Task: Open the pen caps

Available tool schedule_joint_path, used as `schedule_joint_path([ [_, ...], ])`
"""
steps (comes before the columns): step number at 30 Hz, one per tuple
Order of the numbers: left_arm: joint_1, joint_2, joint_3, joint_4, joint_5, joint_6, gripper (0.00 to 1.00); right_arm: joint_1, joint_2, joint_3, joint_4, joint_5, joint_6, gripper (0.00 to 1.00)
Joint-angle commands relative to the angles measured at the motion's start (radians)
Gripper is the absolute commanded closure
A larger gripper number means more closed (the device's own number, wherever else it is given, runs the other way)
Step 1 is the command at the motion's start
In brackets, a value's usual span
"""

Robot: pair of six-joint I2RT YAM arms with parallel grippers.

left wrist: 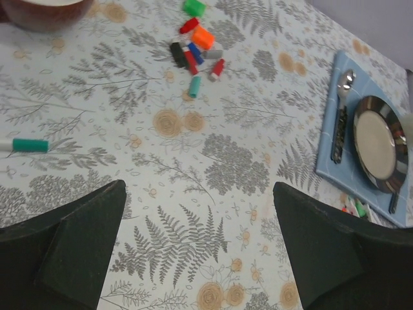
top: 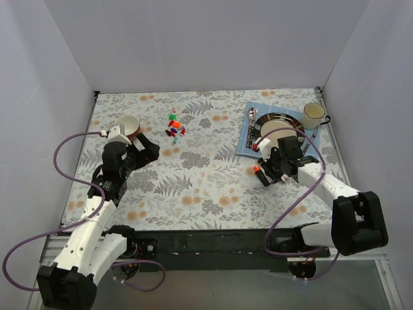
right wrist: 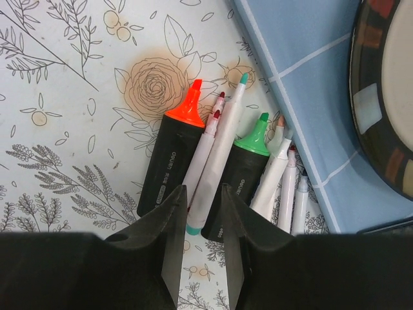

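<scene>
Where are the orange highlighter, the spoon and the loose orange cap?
orange highlighter (right wrist: 169, 161): right wrist view, on its black barrel.
spoon (left wrist: 339, 126): left wrist view, on the handle.
orange cap (left wrist: 203, 37): left wrist view, on its upper side.

- Bright, even and diffuse from overhead; only faint, soft shadows on the tabletop.
- Pale reflection on the plate rim.
- Sharp on the pens; dark and blurred at the near jaws.
- Slightly soft in the left wrist view.
</scene>
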Motion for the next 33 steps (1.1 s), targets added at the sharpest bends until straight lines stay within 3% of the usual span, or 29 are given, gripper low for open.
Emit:
schedule_joint_path([
  [1, 0.006, 0.014, 0.012, -0.099, -0.232, -0.141, 0.02, -0.008, -0.064, 0.038, 0.006, -0.029, 0.013, 0.64],
  [9, 0.006, -0.026, -0.104, -0.073, -0.368, -0.383, 0.04, -0.010, -0.176, 0.033, -0.006, -0.142, -0.042, 0.61],
  [11, 0.008, 0.002, -0.114, -0.056, -0.405, -0.436, 0.11, -0.008, -0.207, 0.024, -0.015, -0.187, -0.059, 0.61],
  [17, 0.035, 0.197, -0.033, -0.180, -0.550, -0.660, 0.13, -0.008, -0.239, 0.023, -0.039, -0.227, -0.085, 0.61],
  [19, 0.066, 0.272, -0.002, -0.199, -0.540, -0.689, 0.22, -0.010, -0.248, 0.023, -0.042, -0.236, -0.088, 0.61],
  [23, 0.159, 0.384, 0.058, -0.222, -0.480, -0.714, 0.25, -0.010, -0.259, 0.023, -0.051, -0.255, -0.093, 0.61],
  [28, 0.238, 0.554, 0.211, -0.309, -0.442, -0.728, 0.47, -0.008, -0.271, 0.023, -0.055, -0.273, -0.097, 0.61],
  [33, 0.284, 0.711, 0.316, -0.413, -0.443, -0.740, 0.54, -0.008, -0.296, 0.020, -0.052, -0.275, -0.097, 0.61],
])
